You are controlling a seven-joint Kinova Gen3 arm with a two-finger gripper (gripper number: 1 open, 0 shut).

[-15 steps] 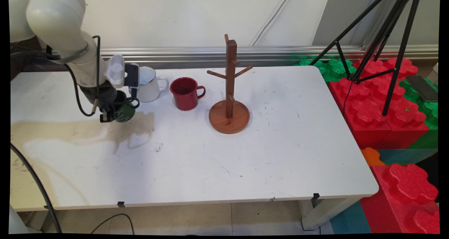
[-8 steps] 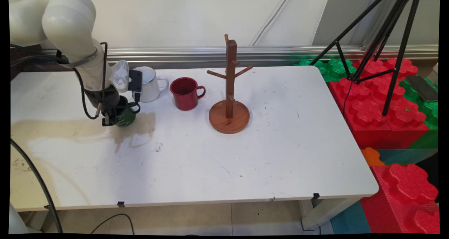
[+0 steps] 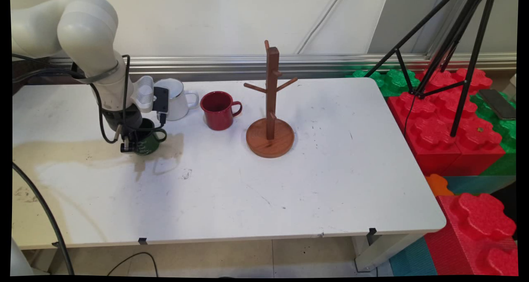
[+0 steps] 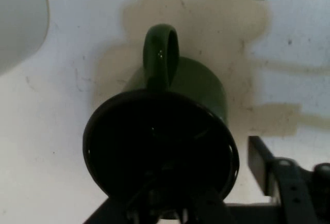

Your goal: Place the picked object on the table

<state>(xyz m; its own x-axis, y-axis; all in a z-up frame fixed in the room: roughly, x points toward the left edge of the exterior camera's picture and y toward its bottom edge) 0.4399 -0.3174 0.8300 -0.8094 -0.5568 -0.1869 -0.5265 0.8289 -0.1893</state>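
Green mug point(image 3: 146, 140) gripped at its rim by the gripper point(image 3: 131, 143).
The gripper is closed on the wall, one finger inside; the mug should be kept level, the white mug point(image 3: 175, 99) at 1 o'clock avoided.

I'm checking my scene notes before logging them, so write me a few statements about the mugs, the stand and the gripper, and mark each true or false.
1. The gripper is at the green mug. True.
2. The red mug hangs on the wooden stand. False: it stands on the table to the stand's left.
3. The white mug stands behind the green mug, near the table's far edge. True.
4. The green mug lies on its side. False: it is upright, its mouth open to the hand camera.
5. The stand's pegs are bare. True.
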